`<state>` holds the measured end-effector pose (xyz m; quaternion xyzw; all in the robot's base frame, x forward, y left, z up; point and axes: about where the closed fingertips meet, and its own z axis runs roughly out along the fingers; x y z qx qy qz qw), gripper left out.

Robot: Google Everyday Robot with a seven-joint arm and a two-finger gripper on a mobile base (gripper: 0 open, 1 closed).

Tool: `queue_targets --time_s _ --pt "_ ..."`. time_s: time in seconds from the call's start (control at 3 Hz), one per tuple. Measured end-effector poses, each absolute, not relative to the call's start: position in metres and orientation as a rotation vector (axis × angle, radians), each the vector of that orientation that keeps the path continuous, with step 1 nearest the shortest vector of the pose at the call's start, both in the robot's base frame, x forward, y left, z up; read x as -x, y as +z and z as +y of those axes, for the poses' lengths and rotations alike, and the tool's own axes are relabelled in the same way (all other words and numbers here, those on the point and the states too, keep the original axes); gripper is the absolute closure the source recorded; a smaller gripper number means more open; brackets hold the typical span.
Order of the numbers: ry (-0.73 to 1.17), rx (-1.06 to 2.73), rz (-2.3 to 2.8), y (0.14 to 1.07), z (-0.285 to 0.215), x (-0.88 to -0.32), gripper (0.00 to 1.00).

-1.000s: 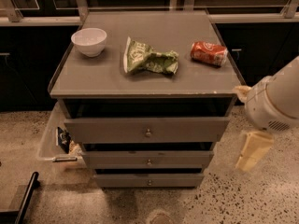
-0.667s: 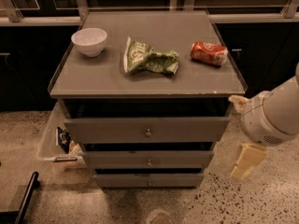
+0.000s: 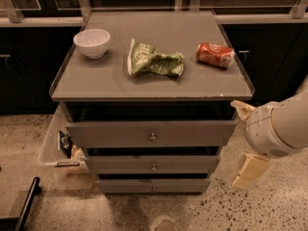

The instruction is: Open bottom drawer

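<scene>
Gripper (image 3: 248, 146) right of top drawer — highest of 3.

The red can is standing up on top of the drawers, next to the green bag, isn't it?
Not standing: in the camera view the red can lies on its side on the cabinet top, next to the green bag. The gripper hangs right of the cabinet, jaws open, apart from the bottom drawer.

My tool (image 3: 243, 141) hangs just right of the grey flat-topped desk (image 3: 96, 88), fingers (image 3: 250, 170) spread wide, apart from the slim grey wooden bottom drawer (image 3: 125, 186) and its small brass knob (image 3: 154, 188).
</scene>
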<state>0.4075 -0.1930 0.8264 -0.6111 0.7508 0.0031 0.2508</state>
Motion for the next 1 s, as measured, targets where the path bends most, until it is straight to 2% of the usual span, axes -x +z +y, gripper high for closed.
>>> queue_targets --time_s 1.0 --pt "0.031 1.693 2.04 0.778 -0.188 -0.402 0.0"
